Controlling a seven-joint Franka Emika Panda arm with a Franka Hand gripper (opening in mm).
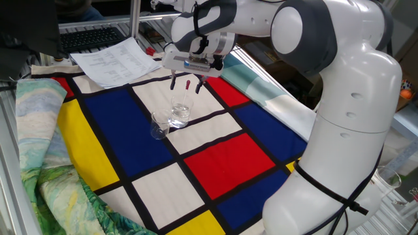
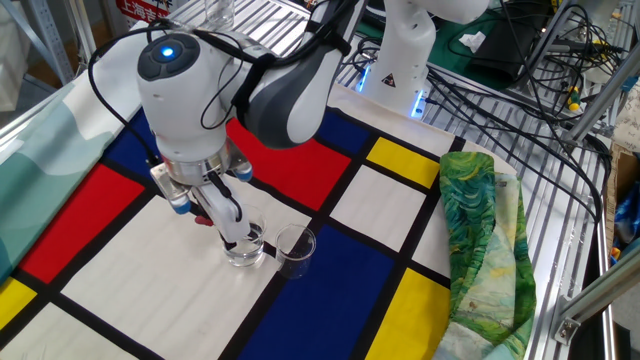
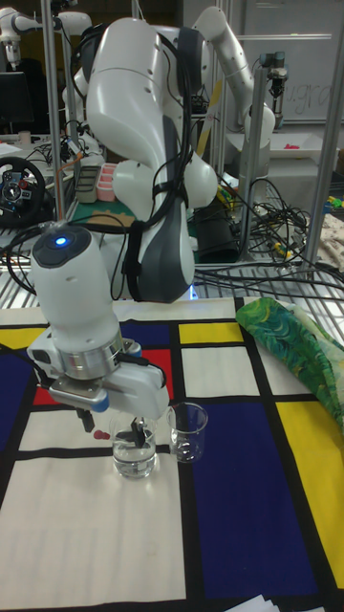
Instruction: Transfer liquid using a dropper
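Observation:
My gripper (image 1: 187, 82) hangs over the right-hand glass beaker (image 1: 181, 115), its two dark fingers spread about a beaker's width apart. The dropper (image 1: 186, 98) stands nearly upright in that beaker. Its small red bulb sits between the fingers, with a gap on each side. A second, smaller beaker (image 1: 159, 126) stands just left of the first. In the other fixed view the gripper (image 2: 222, 225) covers the dropper over the beaker (image 2: 244, 250), with the second beaker (image 2: 295, 250) beside it. The liquid is clear but can be made out.
The beakers stand on a cloth of red, blue, yellow and white squares (image 1: 222, 156). Papers (image 1: 117, 60) lie at its far corner. A green patterned cloth (image 2: 480, 240) is bunched along one edge. The robot's base (image 1: 339, 150) stands close by, and cables (image 2: 500, 60) lie behind.

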